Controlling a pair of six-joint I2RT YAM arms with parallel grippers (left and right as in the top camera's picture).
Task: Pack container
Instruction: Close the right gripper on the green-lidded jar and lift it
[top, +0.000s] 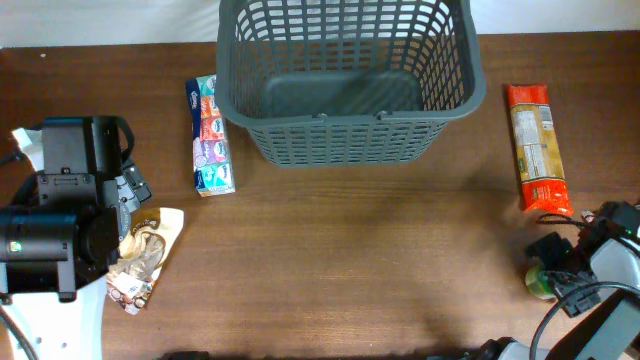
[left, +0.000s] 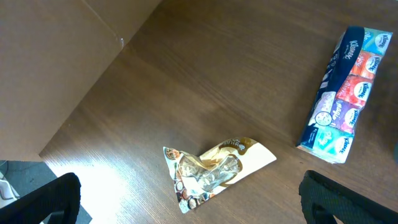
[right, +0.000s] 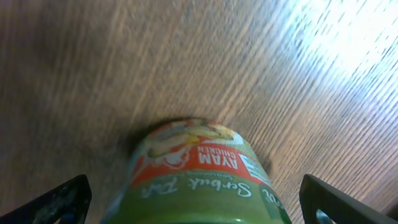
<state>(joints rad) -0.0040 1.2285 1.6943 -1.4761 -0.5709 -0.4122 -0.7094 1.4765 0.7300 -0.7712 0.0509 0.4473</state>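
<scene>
**Green-labelled tin (right: 199, 174) between the spread jaws of the right gripper (right: 205, 202)**

Neither finger touches it. The left gripper (left: 196, 202) hangs just as wide over a crumpled snack packet (left: 214, 171). The container (top: 345, 145), a dark grey basket, stands at the far middle of the table (top: 340, 270), a tissue pack (top: 210, 135) just beside its left wall, an orange pasta packet (top: 538, 148) apart on its right.

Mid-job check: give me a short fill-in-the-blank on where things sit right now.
1. The container is ___ inside.
2. The tissue pack lies to the container's ___.
3. The orange packet lies to its ___.
4. The left gripper and right gripper both stand ___.
Missing words: empty; left; right; open.
</scene>
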